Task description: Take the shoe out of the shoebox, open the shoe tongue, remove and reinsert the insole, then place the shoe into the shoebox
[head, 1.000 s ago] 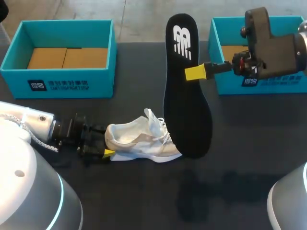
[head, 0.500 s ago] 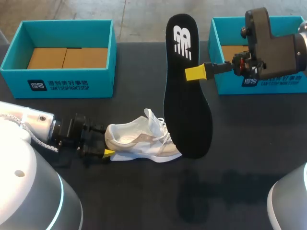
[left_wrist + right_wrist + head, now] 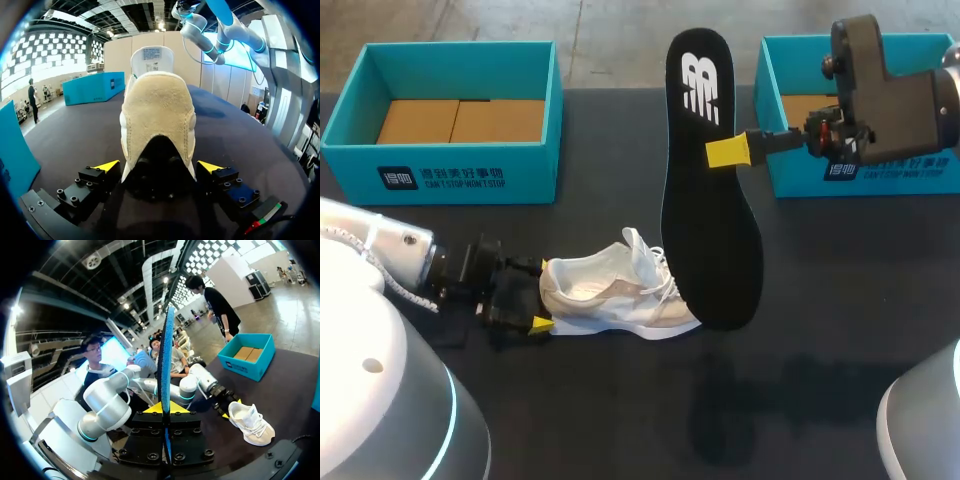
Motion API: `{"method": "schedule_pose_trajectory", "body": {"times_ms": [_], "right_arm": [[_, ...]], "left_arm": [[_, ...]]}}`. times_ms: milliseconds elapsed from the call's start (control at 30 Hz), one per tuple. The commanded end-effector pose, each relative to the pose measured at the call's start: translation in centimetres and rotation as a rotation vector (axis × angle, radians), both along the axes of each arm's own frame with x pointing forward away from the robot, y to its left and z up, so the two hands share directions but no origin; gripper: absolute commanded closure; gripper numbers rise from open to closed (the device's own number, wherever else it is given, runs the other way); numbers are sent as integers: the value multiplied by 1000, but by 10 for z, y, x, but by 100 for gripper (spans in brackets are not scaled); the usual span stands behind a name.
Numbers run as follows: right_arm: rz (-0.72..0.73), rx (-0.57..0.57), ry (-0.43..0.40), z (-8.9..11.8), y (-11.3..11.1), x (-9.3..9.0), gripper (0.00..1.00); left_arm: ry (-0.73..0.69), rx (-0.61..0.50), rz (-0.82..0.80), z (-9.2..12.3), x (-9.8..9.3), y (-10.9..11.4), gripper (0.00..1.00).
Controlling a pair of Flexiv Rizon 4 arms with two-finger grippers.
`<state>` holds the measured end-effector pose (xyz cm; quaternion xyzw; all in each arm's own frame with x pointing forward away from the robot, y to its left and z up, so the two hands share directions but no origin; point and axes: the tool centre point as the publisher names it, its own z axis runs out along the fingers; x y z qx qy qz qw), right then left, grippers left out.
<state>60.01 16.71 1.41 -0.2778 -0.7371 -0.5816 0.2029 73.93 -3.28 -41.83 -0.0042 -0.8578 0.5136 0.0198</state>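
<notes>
A white shoe (image 3: 615, 292) stands upright on the dark table, toe to the right. Its heel (image 3: 157, 115) sits between the fingers of my left gripper (image 3: 538, 294), which stand wide on either side with small gaps, so this gripper (image 3: 158, 166) is open. My right gripper (image 3: 725, 152) is shut on the edge of the black insole (image 3: 708, 200) and holds it upright above the table, its lower end just right of the shoe's toe. In the right wrist view the insole (image 3: 165, 355) is edge-on between the fingers of that gripper (image 3: 164, 410), with the shoe (image 3: 251, 422) beyond.
A teal shoebox (image 3: 470, 175) with brown cardboard inside stands at the back left. A second teal box (image 3: 790, 175) stands at the back right, behind my right arm. Bare dark tabletop (image 3: 770, 400) lies in front of the shoe.
My left gripper's fingers have spread wider and come off the shoe's heel. The shoe, the insole and my right arm have stayed put.
</notes>
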Motion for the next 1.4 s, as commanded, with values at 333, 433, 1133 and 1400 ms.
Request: {"method": "schedule_pose_trajectory", "body": {"times_ms": [333,433,1133,1400], "right_arm": [[4,-4,3,0,5,4,100],[4,-4,3,0,5,4,100],[4,-4,3,0,5,4,100],[4,-4,3,0,5,4,100]], "left_arm": [[6,235,25,27,-11,17,0],[8,308,22,29,-10,21,0],[-16,440,40,42,-8,31,0],[-16,440,40,42,-8,31,0]]}}
